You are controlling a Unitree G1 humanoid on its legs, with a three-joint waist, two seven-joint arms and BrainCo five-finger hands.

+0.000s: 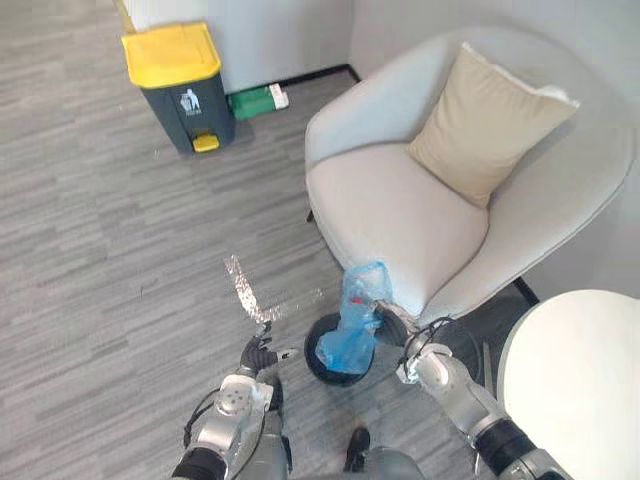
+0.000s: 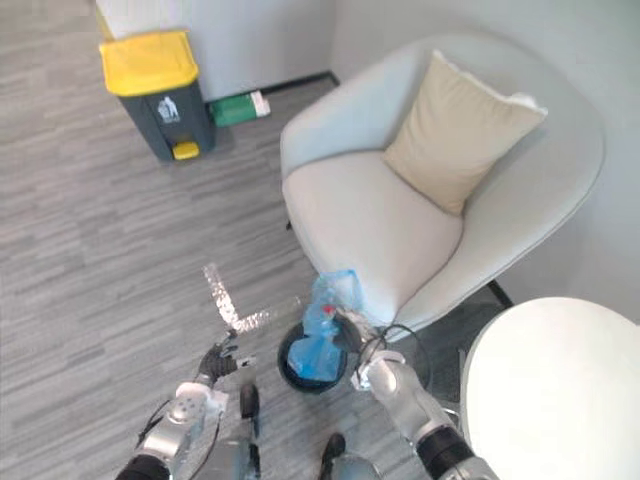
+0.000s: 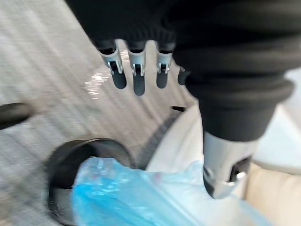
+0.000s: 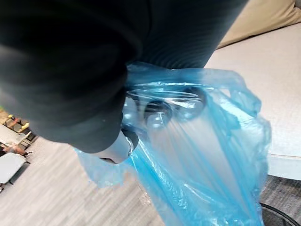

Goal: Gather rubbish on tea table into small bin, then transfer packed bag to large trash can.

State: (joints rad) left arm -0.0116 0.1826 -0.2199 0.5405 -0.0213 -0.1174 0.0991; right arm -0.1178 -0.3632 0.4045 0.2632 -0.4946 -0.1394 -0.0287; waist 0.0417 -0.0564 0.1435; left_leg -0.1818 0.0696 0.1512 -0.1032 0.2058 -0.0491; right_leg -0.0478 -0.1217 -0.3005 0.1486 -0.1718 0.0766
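1. A grey plank floor [image 1: 100, 250] is shown, with a pale armchair [image 1: 390, 210] bearing a beige cushion [image 1: 485, 120]; a white table [image 1: 580, 380] is seen at the lower right.
2. A yellow-lidded can [image 1: 180, 85] is set well apart, by the wall.
3. A black bin [image 1: 338, 378] is placed on the floor just before the armchair.
4. A blue bag [image 1: 358, 310] is stretched up out of the bin, its top clutched in the curled fingers of the right hand [image 1: 392, 322].
5. The left hand [image 1: 258, 352] is held beside the bin, fingers relaxed, grasping nothing.

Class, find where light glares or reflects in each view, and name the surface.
Left eye view: a bright shiny streak on the grey plank floor. Left wrist view: the floor glints beyond the open left hand. Right wrist view: white highlights on the translucent blue plastic bag that the right hand grips.
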